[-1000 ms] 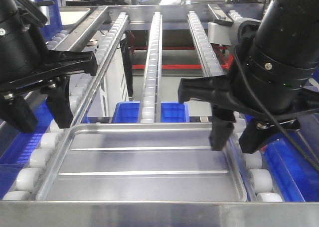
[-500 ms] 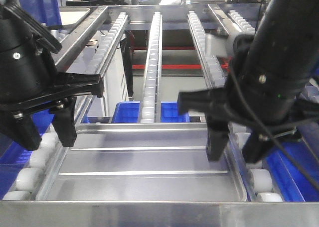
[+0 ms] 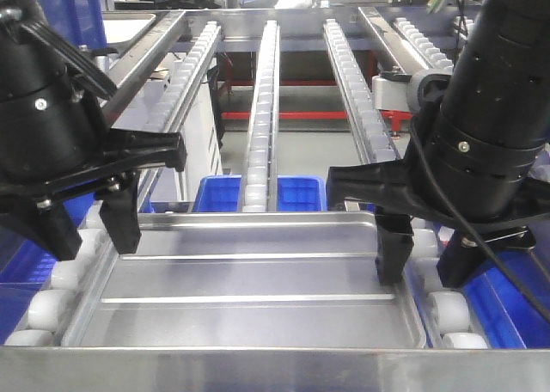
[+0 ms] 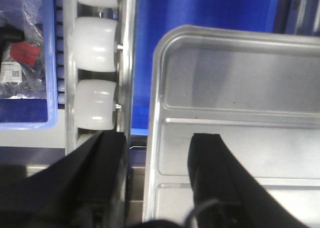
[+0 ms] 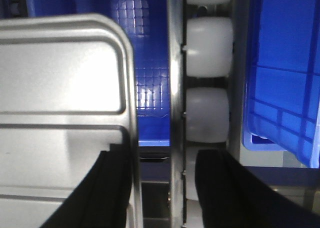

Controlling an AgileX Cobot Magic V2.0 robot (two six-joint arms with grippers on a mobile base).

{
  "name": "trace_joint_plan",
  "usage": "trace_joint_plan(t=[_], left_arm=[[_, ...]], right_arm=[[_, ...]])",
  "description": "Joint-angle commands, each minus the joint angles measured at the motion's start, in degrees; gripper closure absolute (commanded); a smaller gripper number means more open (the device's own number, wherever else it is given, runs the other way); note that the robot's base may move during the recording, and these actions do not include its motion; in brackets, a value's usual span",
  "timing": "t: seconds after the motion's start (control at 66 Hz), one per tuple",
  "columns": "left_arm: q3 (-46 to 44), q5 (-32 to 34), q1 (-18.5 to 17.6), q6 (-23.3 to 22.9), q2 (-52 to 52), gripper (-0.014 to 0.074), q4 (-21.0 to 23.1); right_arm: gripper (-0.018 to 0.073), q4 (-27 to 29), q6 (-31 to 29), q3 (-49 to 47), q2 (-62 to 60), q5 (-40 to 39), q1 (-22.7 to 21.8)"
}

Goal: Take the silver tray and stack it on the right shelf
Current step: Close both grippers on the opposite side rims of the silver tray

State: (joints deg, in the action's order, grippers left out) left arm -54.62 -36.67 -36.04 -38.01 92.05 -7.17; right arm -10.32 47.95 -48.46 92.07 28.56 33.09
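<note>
silver tray (image 3: 249,302): flat on the roller rails at the front edge of the middle shelf (image 3: 262,108), just behind the front bar (image 3: 275,370); unmoved since half a second ago.
left gripper (image 3: 94,240): fingers spread and released, straddling the tray's left rim, one inside, one over the white rollers (image 3: 50,273); slightly lower than before.
right gripper (image 3: 426,273): fingers spread, holding nothing, straddling the right rim; shifted rightward, inner finger now nearer that rim.
</note>
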Motion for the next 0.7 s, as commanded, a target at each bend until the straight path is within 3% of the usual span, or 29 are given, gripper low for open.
trace_joint_plan(t=[0.0,0.106,0.682], left_arm=[[-1.7,0.8,-0.3,0.4,-1.4,0.0372,-0.5],[-1.7,0.6,-0.3,2.7,-0.4,0.0372,-0.4],[-1.7,0.7,-0.3,2.7,1.5,0.0373,0.1]], right_arm=[[0.0124,-0.1,-0.3,-1.9,-2.0,-0.9,0.2],[0.0124,-0.1,-1.3,-1.9,-2.0,-1.0,0.3],[0.0124,-0.1,-1.7,-1.9,0.3,-2.6,0.3]])
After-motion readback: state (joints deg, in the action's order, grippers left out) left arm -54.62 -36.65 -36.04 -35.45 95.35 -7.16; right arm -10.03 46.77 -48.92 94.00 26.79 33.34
